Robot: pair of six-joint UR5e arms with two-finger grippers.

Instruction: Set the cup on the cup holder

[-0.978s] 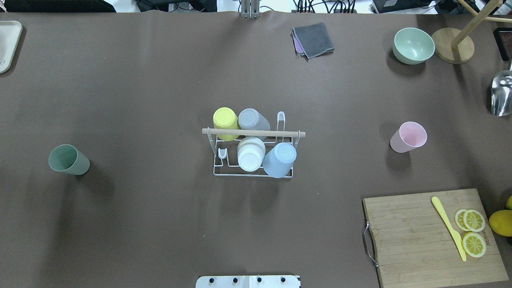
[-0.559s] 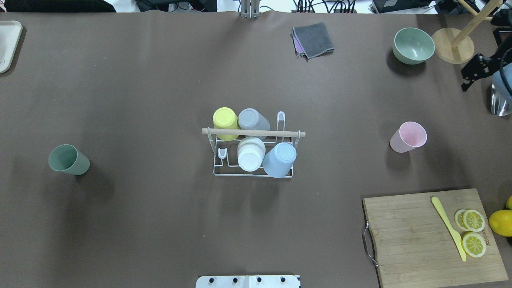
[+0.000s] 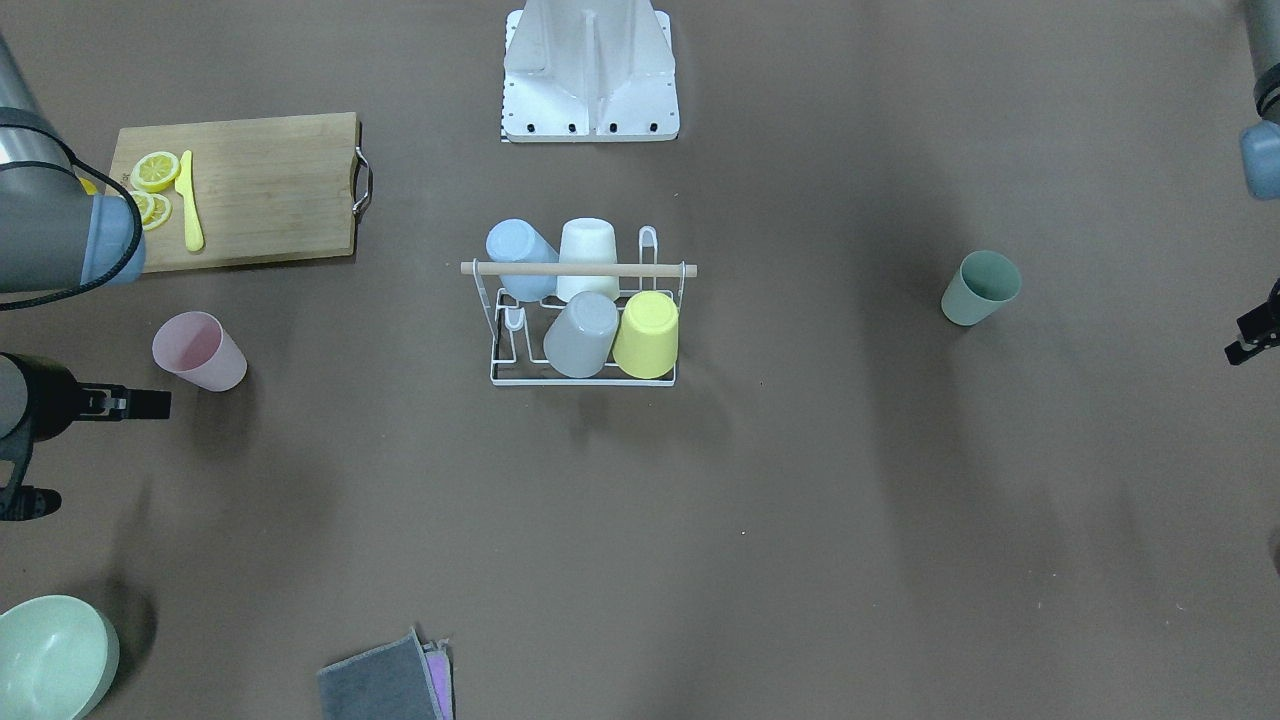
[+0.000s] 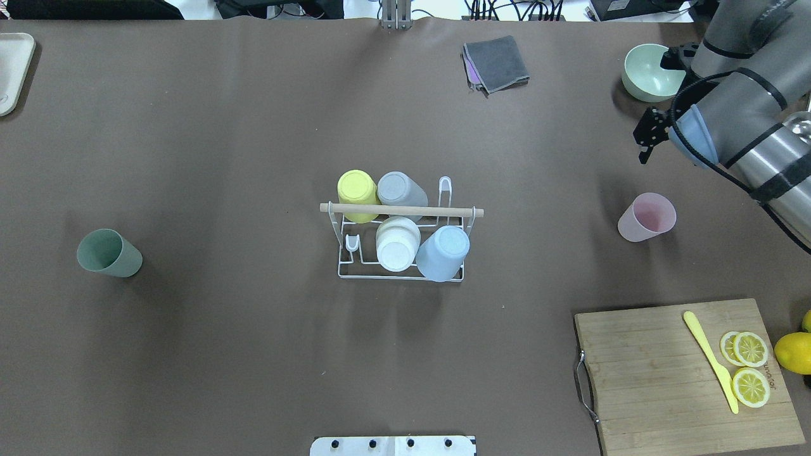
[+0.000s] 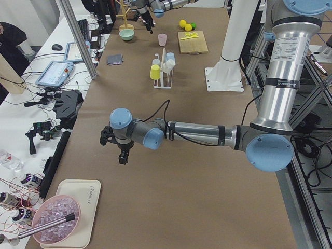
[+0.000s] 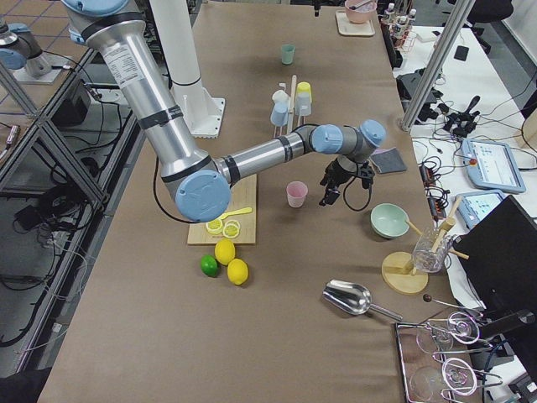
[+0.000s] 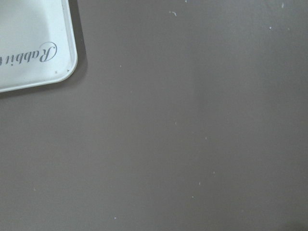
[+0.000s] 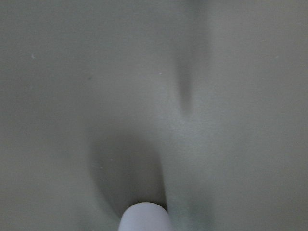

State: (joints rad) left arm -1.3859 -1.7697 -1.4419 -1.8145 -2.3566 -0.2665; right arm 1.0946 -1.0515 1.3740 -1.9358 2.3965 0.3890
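The cup holder (image 4: 401, 211), a white wire rack with a wooden rod on top, stands mid-table. It holds yellow, grey, white and blue cups upside down, and two of its prongs are bare. A pink cup (image 4: 647, 217) stands upright to its right. A green cup (image 4: 109, 253) stands far to its left. My right gripper (image 4: 647, 142) hovers open and empty just beyond the pink cup, which also shows at the bottom of the right wrist view (image 8: 144, 219). My left gripper (image 5: 118, 149) is open and empty near the table's left end.
A mint bowl (image 4: 643, 73) sits by the right arm. A grey cloth (image 4: 496, 62) lies at the back. A cutting board (image 4: 659, 373) with a yellow knife and lemon slices is at the front right. A white tray (image 7: 29, 43) lies under the left wrist.
My right arm has come in from the right edge and moved left, from over the metal scoop to a spot beyond the pink cup. The cups and the rack have not moved.
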